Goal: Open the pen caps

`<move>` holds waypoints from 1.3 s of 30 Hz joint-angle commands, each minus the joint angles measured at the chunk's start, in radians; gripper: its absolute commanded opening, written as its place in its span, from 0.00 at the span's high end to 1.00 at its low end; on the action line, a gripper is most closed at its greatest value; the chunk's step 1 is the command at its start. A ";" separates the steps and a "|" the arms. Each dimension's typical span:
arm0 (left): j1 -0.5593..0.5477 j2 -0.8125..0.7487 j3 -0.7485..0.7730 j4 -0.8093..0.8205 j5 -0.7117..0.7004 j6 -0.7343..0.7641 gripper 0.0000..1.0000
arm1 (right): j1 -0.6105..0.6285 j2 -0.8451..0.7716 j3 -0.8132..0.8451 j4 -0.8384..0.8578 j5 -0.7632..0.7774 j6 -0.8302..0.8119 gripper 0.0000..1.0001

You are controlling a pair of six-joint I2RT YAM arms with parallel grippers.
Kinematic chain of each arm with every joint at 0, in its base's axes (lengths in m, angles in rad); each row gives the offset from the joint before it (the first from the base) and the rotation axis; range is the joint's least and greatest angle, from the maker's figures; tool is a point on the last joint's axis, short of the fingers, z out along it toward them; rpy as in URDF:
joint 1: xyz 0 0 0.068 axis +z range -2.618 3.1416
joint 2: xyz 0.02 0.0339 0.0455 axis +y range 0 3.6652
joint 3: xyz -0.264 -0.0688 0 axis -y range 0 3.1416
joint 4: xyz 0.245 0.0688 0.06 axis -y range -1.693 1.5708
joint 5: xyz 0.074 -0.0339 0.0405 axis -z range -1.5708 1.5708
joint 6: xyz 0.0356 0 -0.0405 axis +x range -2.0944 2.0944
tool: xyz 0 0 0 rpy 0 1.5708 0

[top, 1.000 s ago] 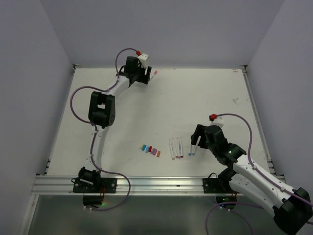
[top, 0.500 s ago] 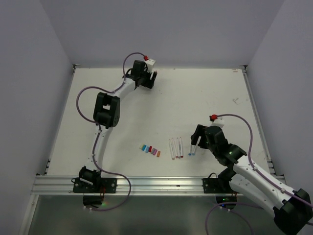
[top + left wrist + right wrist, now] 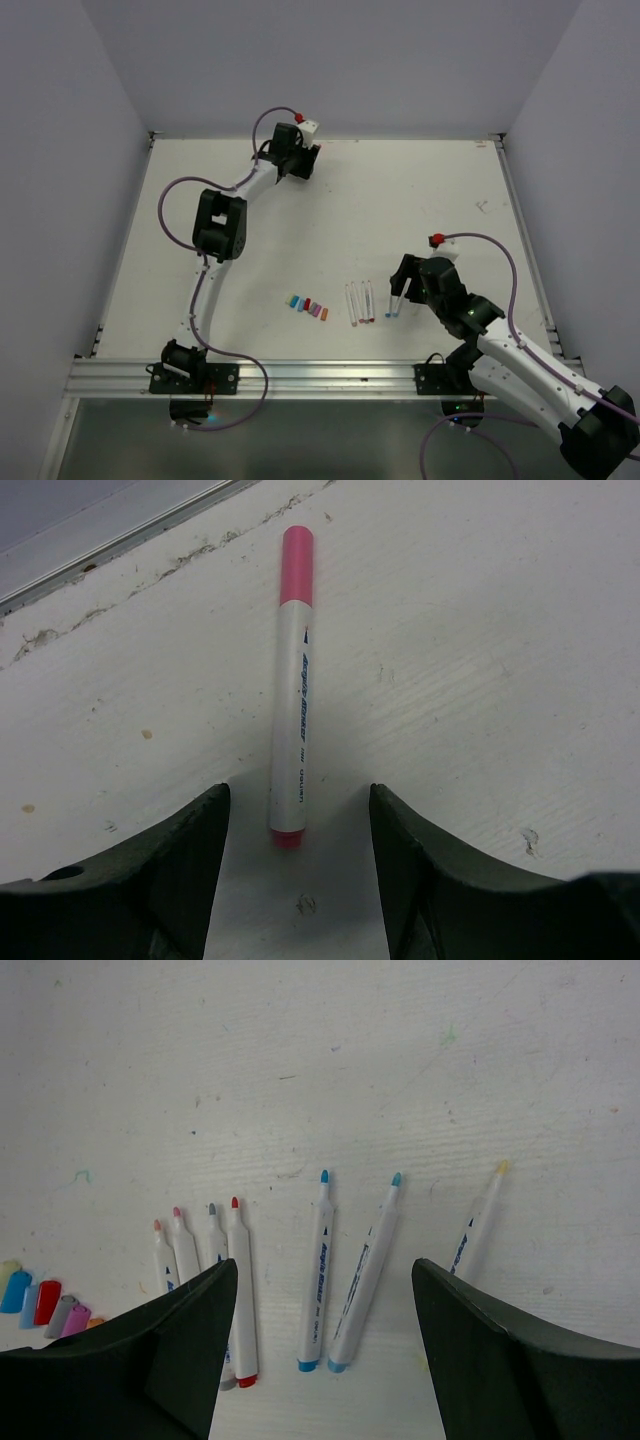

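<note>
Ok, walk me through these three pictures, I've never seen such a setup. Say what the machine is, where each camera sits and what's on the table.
The machine is two robot arms, a left arm and a right arm, bolted at the near edge of a table. The wide picture looks down from above and behind them. The other two come from a camera on each wrist, so the dark shapes at the bottom are that arm's own fingers. The left gripper is at the far edge, open, fingers either side of a pink pen lying flat with its cap seemingly on. The right gripper hangs open over a row of uncapped pens; the loose caps lie beside them. Nothing is held.
</note>
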 commanded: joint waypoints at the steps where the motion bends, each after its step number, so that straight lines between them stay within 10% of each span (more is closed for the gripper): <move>1: -0.003 0.027 0.045 0.029 0.002 0.027 0.40 | -0.003 0.003 -0.005 0.039 -0.002 0.002 0.25; 24: -0.003 0.066 0.048 -0.015 -0.041 0.056 0.62 | -0.003 0.001 -0.005 0.043 0.001 0.007 0.25; 33: -0.001 0.047 0.036 -0.035 -0.034 0.046 0.97 | -0.004 0.000 0.002 0.034 -0.001 0.010 0.25; 39: 0.000 -0.043 -0.068 0.058 0.015 0.001 1.00 | -0.003 0.006 0.015 0.022 -0.004 0.013 0.25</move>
